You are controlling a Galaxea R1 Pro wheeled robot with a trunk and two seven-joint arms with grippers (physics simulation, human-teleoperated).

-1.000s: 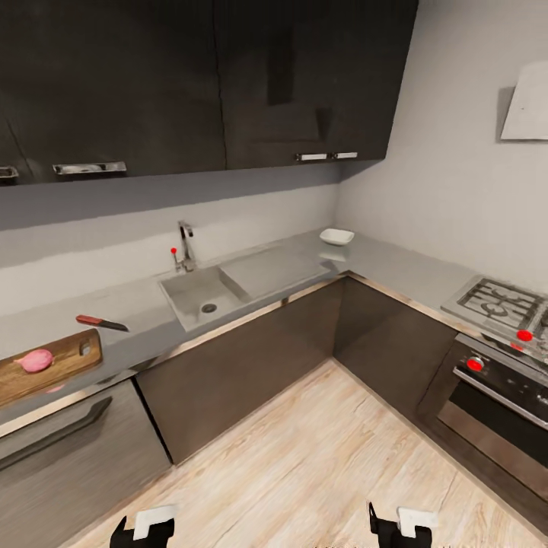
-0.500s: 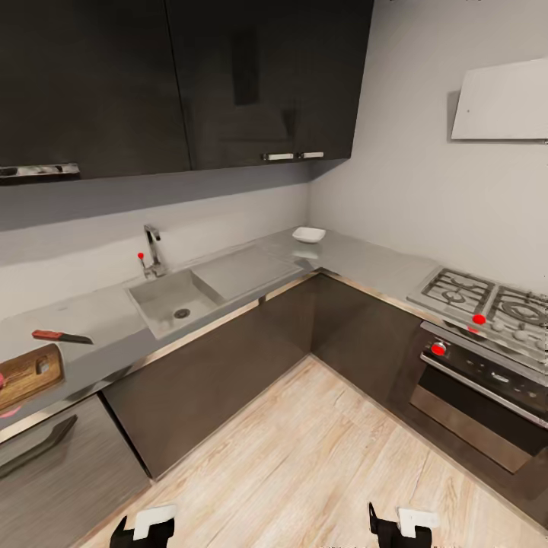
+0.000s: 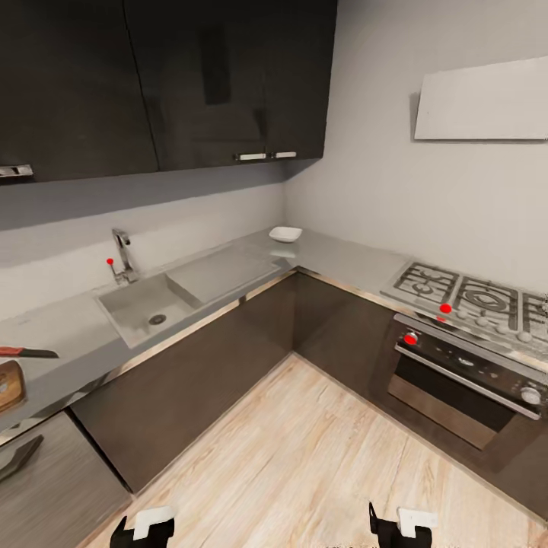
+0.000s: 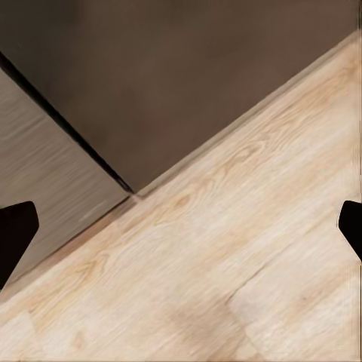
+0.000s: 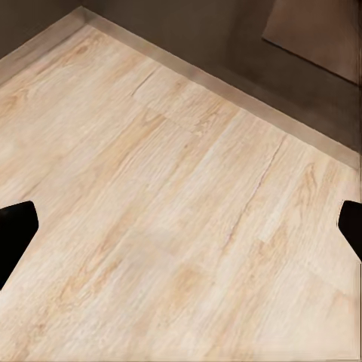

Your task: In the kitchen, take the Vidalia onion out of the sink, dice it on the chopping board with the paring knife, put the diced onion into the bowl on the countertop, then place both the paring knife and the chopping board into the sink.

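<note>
Cameras have swung rightward: against the sink (image 3: 148, 308), the chopping board (image 3: 11, 384) and paring knife (image 3: 27, 352) now sit at the far edge of the head view, and the onion seen earlier on the board has slipped out of frame. The bowl (image 3: 285, 234) waits beyond the sink's drainboard, near the corner of the countertop (image 3: 335, 259). Judging by this, the robot is turning away from the cutting spot. Left gripper (image 4: 181, 226) and right gripper (image 5: 181, 226) hang spread apart, empty, over open wood floor (image 3: 304, 457), well apart from the cabinet fronts.
</note>
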